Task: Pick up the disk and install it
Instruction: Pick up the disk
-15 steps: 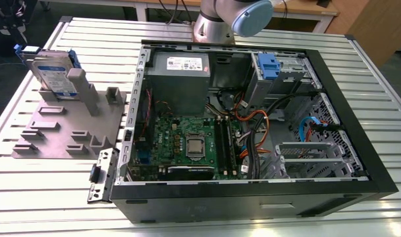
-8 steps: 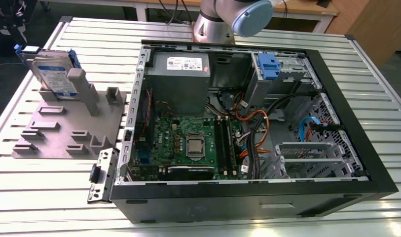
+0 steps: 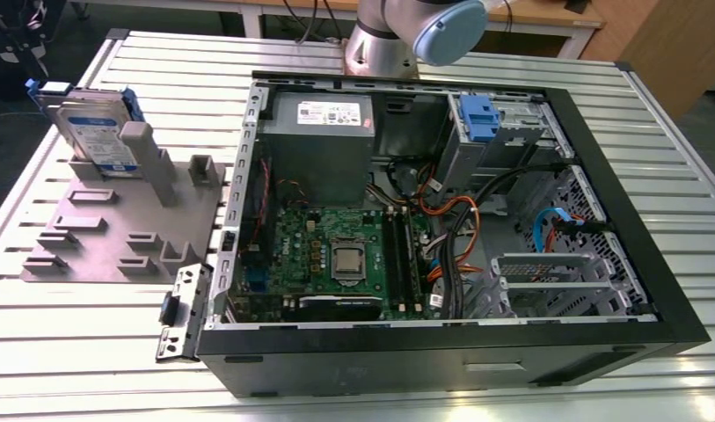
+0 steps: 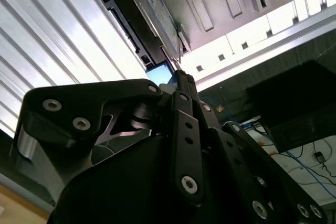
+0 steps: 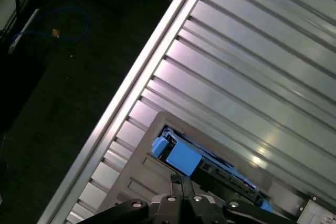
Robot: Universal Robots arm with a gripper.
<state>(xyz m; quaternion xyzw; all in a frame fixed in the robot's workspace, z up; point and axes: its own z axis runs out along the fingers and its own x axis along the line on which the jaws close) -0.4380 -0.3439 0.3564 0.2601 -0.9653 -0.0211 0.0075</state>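
One arm aimed at a standing disk

One slatted metal table (image 3: 87, 369) carries everything. On it lies an open black computer case (image 3: 369, 360), its boards and cables showing. Beyond the case's far side, a silver arm (image 3: 381, 48) with a blue-capped joint rises out of the exterior view. Toward the exterior view's left of the case rests a grey stand (image 3: 99, 255) with upright posts. The disk (image 3: 97, 132) stands on edge in that stand, a blue bracket around it, nothing touching it. In both wrist views the black gripper (image 4: 181, 77) (image 5: 177, 181) points toward the disk (image 4: 152, 19) (image 5: 181, 158), its fingertips pressed together and holding nothing.
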